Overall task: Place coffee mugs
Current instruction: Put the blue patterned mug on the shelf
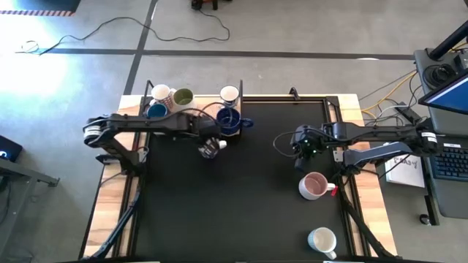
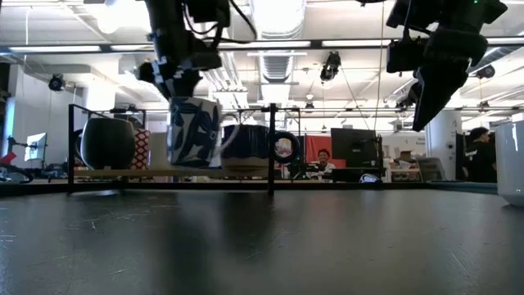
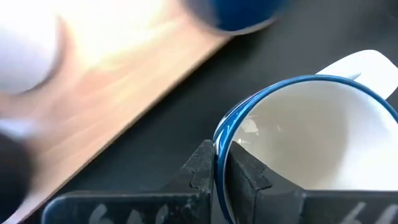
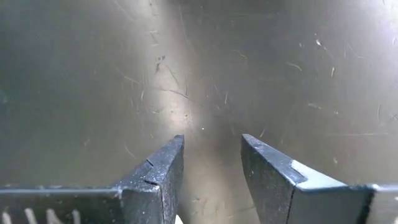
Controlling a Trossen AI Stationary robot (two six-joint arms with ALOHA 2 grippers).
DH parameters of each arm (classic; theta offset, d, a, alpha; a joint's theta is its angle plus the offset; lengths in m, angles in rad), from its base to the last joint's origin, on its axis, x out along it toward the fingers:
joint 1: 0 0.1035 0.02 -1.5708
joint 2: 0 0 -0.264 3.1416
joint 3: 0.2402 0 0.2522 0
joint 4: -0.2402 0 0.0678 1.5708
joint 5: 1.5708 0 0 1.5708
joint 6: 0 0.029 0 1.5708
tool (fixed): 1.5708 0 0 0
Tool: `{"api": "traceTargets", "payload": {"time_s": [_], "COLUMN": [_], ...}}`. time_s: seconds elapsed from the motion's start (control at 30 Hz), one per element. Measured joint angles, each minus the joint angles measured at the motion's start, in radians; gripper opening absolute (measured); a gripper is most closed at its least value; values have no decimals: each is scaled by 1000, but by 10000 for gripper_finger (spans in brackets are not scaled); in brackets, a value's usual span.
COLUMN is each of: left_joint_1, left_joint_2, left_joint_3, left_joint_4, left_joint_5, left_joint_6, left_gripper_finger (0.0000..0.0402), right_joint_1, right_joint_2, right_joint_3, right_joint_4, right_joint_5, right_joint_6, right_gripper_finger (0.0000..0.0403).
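My left gripper (image 1: 209, 143) is shut on a white mug printed in blue (image 2: 194, 133), above the black mat near the far edge. The mug's blue rim and white inside show in the left wrist view (image 3: 311, 137). A dark blue mug (image 1: 229, 120) stands just beyond it. A white (image 1: 161, 93), an olive-green (image 1: 183, 96), a blue (image 1: 156, 111) and another white mug (image 1: 229, 93) stand along the far edge. A pink mug (image 1: 314, 185) and a white mug (image 1: 322, 239) stand on the right. My right gripper (image 1: 301, 142) is open and empty over the mat (image 4: 211, 149). My left gripper pinches the mug's wall at the blue rim (image 3: 219, 134), one finger inside the mug and one outside. The fingers come from above, pointing down. The mug hangs below them, about upright and lifted clear of the mat, with its white handle (image 3: 360, 62) on the side away from the fingers.
A wooden shelf with a dark metal frame (image 2: 164, 172) runs along the table's far edge and carries mugs. The black mat's middle and near left (image 1: 219, 212) hold nothing. People sit in the room beyond the table (image 2: 326, 160).
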Motion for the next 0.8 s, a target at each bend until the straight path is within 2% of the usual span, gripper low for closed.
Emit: {"api": "traceTargets", "payload": {"time_s": [0.2,0.37,0.6,0.8], "left_joint_1": [26,79,164,230], "left_joint_2": [-74,-92,-94,-93], "left_joint_3": [-3,-5,-5,-21], "left_joint_4": [-103,-116,-116,-72], "left_joint_5": [-103,-164,-228,-232], "left_joint_6": [-104,-127,-133,-172], "left_gripper_finger": [8,8,8,8], "right_joint_1": [0,0,0,0], "right_joint_2": [8,7,7,8], "right_joint_3": [0,0,0,0], "right_joint_4": [0,0,0,0], "right_joint_5": [0,0,0,0], "right_joint_6": [-7,-7,-7,-7], "right_gripper_finger": [146,146,146,146]}}
